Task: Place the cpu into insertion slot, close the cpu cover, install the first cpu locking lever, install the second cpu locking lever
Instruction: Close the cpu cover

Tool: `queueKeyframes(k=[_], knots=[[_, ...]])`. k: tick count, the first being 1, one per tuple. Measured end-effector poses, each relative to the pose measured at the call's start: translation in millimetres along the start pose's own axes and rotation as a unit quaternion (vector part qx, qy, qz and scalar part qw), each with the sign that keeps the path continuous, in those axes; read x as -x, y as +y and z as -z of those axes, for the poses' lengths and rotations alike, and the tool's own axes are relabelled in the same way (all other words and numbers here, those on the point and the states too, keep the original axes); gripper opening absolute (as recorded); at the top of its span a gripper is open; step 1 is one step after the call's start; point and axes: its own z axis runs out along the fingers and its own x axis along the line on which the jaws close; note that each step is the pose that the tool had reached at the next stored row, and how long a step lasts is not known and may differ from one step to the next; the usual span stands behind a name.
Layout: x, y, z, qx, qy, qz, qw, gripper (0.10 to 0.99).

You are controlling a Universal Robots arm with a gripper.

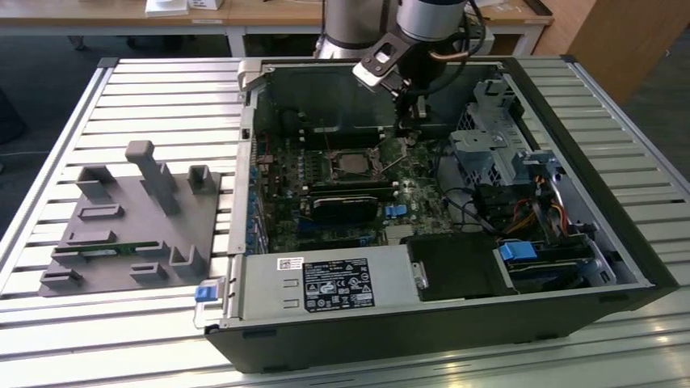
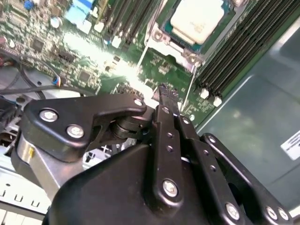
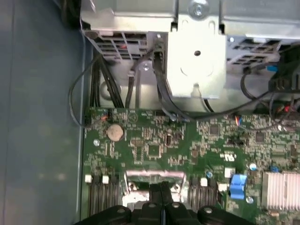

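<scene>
The cpu (image 2: 196,18) lies silvery-topped in the insertion slot (image 1: 351,164) in the middle of the motherboard. The cpu cover (image 2: 174,50), a thin silver frame, lies flat around the chip. A thin metal lever rod (image 2: 186,89) runs along the socket's side. My gripper (image 2: 163,91) has its black fingers pressed together, tip just off the socket's corner over the green board and beside that rod. Seen in the exterior view, the gripper (image 1: 408,133) hangs inside the case just behind the socket, toward that view's right. The gripper (image 3: 161,188) tip hovers just off the cover's edge (image 3: 154,177).
Long black memory slots (image 2: 234,51) flank the socket. A metal drive cage (image 1: 490,137) with cables (image 3: 164,93) stands close on the exterior view's right. A power supply (image 1: 323,287) fills the case front. A grey fixture block (image 1: 129,218) sits on the slatted table at left.
</scene>
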Motion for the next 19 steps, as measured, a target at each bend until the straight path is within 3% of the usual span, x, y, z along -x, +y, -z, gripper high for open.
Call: queueKeyframes(k=[4, 11, 19], knots=[[-3.1, 7.9, -3.1, 0.0001, 0.0001, 0.000, 1.0000, 0.118], [-5.8, 12.0, -9.4, 0.0000, -0.0003, 0.000, 1.0000, 0.118], [-9.1, 23.9, -11.9, 0.0000, -0.0002, 0.000, 1.0000, 0.118]])
